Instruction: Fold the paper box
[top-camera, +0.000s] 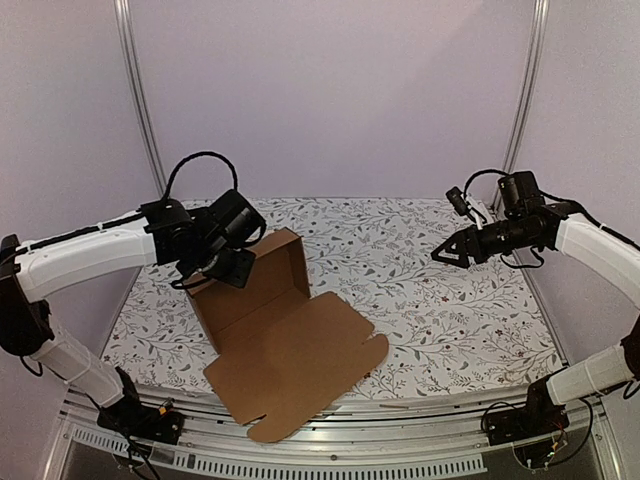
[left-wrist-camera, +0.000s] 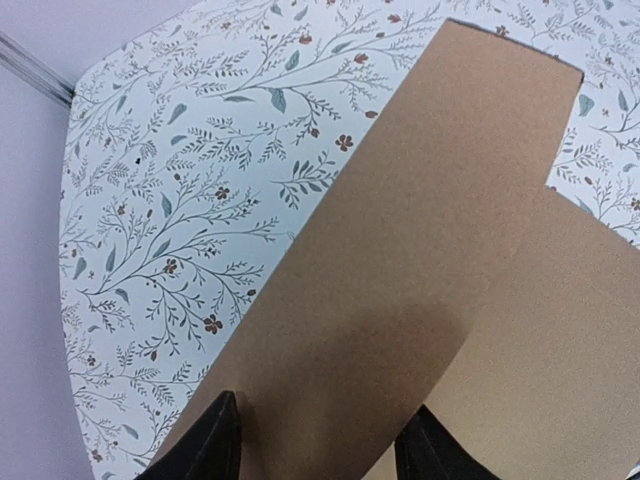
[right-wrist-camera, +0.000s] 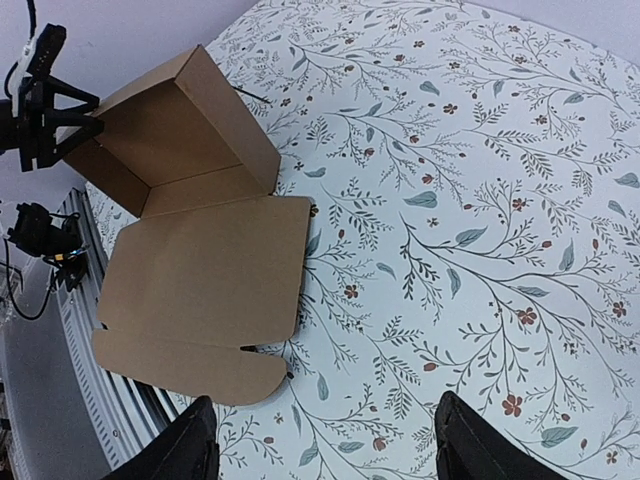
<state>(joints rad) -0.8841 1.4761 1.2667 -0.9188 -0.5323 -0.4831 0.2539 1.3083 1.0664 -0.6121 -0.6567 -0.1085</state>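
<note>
Brown corrugated paper box (top-camera: 290, 345) sits part-formed directly under and ahead of L gripper (left-wrist-camera: 322, 448). Rear tray section has walls up. Lid panel lies flat on the near side, with its rounded front flap (top-camera: 268, 425) reaching past the near edge of the table (top-camera: 450, 320) over the metal rail (top-camera: 430, 425). L gripper: jaws part-spread, fingers (left-wrist-camera: 212, 445) either side of a card panel face, nothing clamped as far as wrist view shows. Step in hand, by judgement: seat tray's left side wall. Procedure: keep pads square to wall, close only when card is fully between them, and grip near the crease, not the free edge, to avoid buckling. Hold wall vertical so tabs can locate. Edges: panel's free edge runs away from fingertips toward upper right in wrist view, with a notched corner at far end; don't snag it. Room: printed surface left of L gripper is open up to the frame post (top-camera: 140, 100). R gripper (right-wrist-camera: 318, 452): jaws wide, holding nothing, hovering above table well apart from box, which lies ahead and to its left. Bare floral surface below R gripper gives a free approach lane to lid panel's right edge, e.g. for bracing or lifting.
</note>
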